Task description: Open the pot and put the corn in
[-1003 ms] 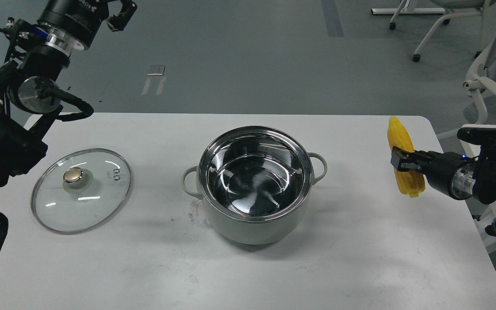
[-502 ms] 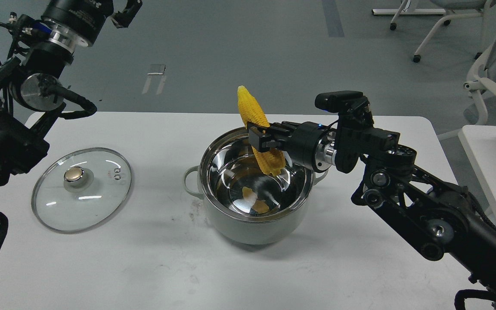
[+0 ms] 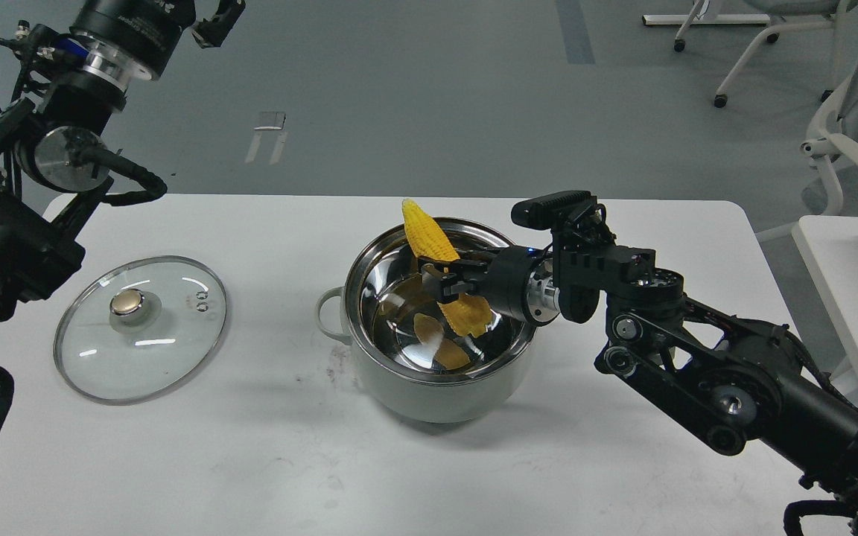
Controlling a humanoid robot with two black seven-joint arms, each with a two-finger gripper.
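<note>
Right now my right gripper (image 3: 445, 281) is clamped around the middle of the bright yellow ribbed corn cob (image 3: 440, 264), holding it tilted inside the round grey-green pot (image 3: 436, 376) with its tip above the shiny steel rim. My left gripper (image 3: 217, 16) hangs high at the upper left; it is open. Left of the pot, well apart, the round glass lid (image 3: 140, 327) lies on the white table (image 3: 250, 461).

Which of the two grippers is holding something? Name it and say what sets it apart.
The right gripper, shut on the corn over the open pot. The left gripper is raised beyond the table's far left, holding nothing.
</note>
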